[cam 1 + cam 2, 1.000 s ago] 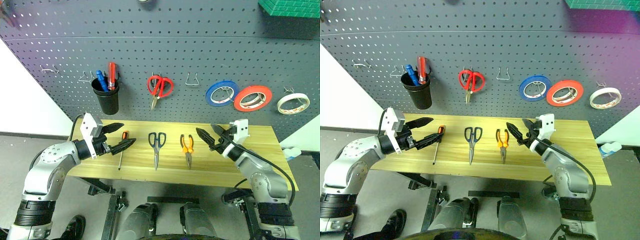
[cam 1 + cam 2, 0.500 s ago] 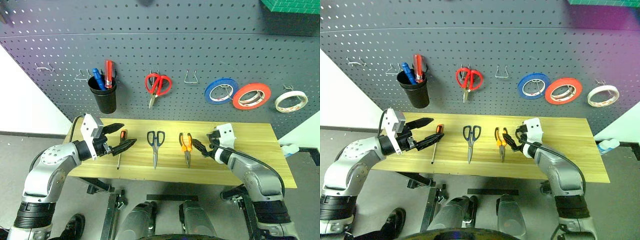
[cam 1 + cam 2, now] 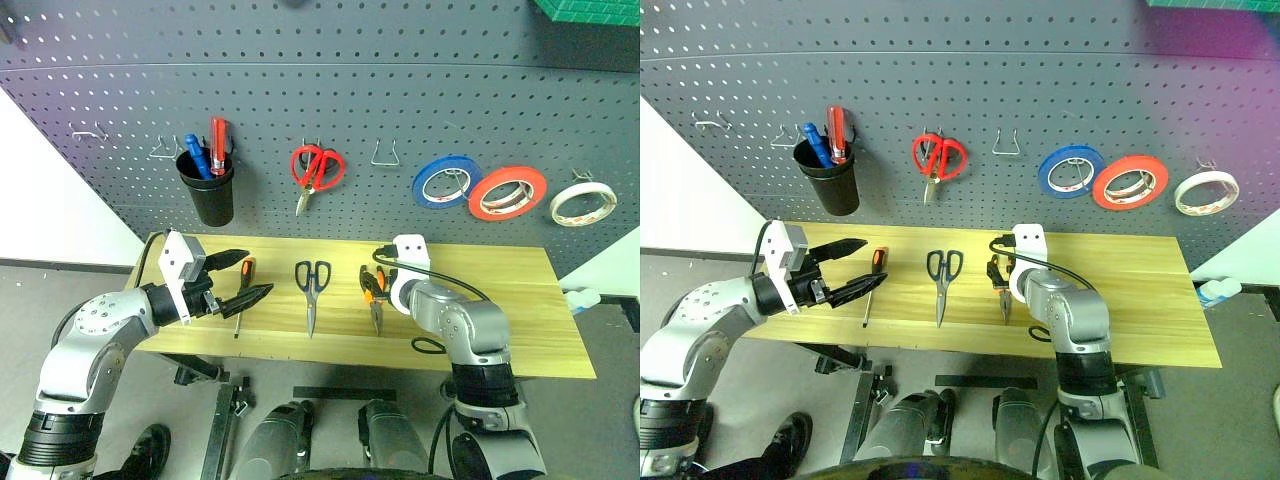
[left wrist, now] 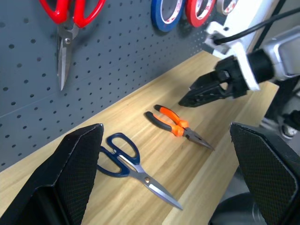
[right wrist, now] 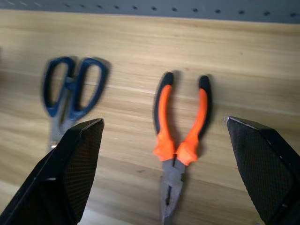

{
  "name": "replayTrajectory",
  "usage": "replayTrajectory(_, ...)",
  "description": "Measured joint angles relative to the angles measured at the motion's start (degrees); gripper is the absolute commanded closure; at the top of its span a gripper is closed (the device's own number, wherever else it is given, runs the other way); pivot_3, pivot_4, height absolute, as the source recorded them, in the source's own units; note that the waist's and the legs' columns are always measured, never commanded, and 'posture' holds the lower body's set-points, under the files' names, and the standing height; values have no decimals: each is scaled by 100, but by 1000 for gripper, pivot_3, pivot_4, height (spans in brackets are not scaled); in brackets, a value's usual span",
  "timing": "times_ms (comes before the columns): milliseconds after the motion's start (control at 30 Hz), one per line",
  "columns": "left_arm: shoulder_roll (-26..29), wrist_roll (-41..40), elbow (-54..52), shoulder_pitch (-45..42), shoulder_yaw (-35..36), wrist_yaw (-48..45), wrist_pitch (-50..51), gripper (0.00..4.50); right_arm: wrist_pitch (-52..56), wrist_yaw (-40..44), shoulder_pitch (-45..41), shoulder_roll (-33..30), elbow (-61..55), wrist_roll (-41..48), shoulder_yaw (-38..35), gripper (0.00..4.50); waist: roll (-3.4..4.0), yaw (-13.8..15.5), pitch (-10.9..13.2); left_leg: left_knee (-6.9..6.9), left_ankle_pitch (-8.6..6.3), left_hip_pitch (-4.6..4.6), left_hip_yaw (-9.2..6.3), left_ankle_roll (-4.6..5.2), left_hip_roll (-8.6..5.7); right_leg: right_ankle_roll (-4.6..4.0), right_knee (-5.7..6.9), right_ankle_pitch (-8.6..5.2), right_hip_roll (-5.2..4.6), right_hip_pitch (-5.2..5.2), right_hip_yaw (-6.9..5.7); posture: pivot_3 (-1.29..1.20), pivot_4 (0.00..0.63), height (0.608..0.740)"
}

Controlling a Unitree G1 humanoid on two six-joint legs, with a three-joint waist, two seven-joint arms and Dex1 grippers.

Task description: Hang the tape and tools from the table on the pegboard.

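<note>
Pegboard (image 3: 330, 90): one black cup (image 3: 211, 196) holding a blue-handled and a red-handled tool, red scissors, and three tape rolls, blue, red-orange and whitish tape (image 3: 583, 203). Table (image 3: 520, 320): one screwdriver (image 3: 242, 287), blue-looped scissors (image 3: 311, 286), orange pliers (image 5: 180, 136). Left gripper (image 3: 245, 279) spread, empty; right gripper (image 4: 199, 93) spread above the pliers. No legible writing.
</note>
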Motion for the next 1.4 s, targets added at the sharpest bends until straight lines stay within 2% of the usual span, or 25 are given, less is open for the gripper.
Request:
replayTrajectory(333,137,-50,-347,341,365,28,6,0,30,-312,-430,580,902,-226,-387,141,15,13,24,-2,0,0,0,0,0,0,1,0,1,-1,0,1,189,740)
replayTrajectory(733,145,-134,-511,453,418,152,11,0,-482,-294,-668,633,1777,-579,-223,141,15,78,92,-8,0,0,0,-1,0,0,-1,0,1,-5,0,19,200,740)
replayTrajectory(1400,252,-249,-741,538,440,223,230,0,-1143,-456,-769,690,2582,-998,-230,141,5,143,217,-17,0,-1,-1,-5,0,-1,-8,-1,1,-7,0,36,218,740)
